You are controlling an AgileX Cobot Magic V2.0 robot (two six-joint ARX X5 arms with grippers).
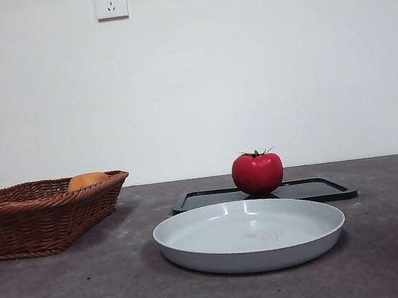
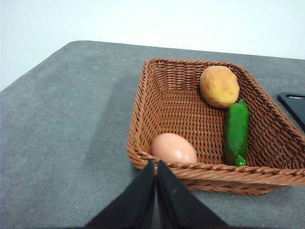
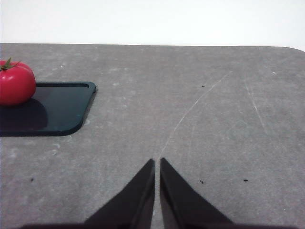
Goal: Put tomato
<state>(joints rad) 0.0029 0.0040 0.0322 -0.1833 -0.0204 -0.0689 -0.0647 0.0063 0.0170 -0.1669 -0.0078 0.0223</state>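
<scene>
The glossy red tomato (image 1: 258,172) with a green stem sits upright on a flat black tray (image 1: 320,188), behind a light grey plate (image 1: 194,229). It also shows in the right wrist view (image 3: 15,82) on the tray (image 3: 57,112). My right gripper (image 3: 157,162) is shut and empty over bare table, well away from the tomato. My left gripper (image 2: 156,164) is shut and empty just outside the near rim of a wicker basket (image 2: 143,119). Neither gripper shows in the front view.
The wicker basket (image 1: 19,218) stands at the left and holds an orange-yellow fruit (image 2: 219,86), a green vegetable (image 2: 236,131) and a tan egg-shaped thing (image 2: 173,148). The grey table (image 1: 72,295) ends at a white wall with a socket (image 1: 110,2).
</scene>
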